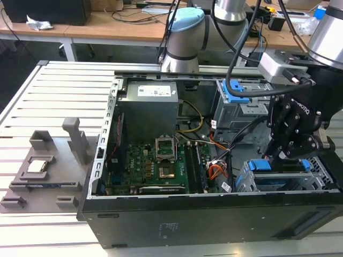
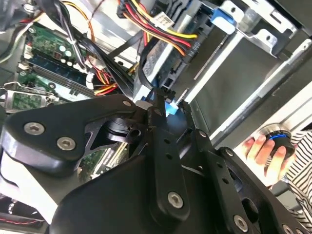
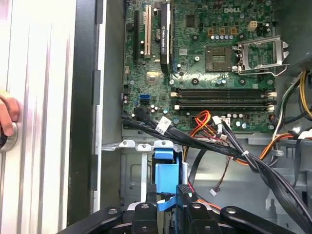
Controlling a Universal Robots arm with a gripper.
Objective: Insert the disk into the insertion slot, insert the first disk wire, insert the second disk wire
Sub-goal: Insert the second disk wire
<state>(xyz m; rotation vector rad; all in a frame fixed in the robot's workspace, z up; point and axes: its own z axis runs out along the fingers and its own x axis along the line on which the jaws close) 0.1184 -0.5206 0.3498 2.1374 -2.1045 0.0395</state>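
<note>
The disk (image 1: pixel 280 181) lies inside the insertion slot (image 1: pixel 323 175), a low grey metal bay at the case's front corner on the exterior view's right. Its blue carrier (image 3: pixel 165 168) shows in the first wrist view, just ahead of my fingers. My gripper (image 1: pixel 284 155) hangs right over the disk's cable end. In both wrist views the gripper (image 3: pixel 166 207) (image 2: pixel 162 100) is part open, not yet closed on anything; the blue at the fingers is the disk's carrier.
A bundle of black, red and orange cables (image 3: pixel 229 146) crosses beside the bay. The taller cage with a blue latch (image 1: pixel 236 96) stands behind it, the motherboard (image 1: pixel 155 166) beside it. A person's hand (image 2: pixel 263 146) rests on a button outside the case.
</note>
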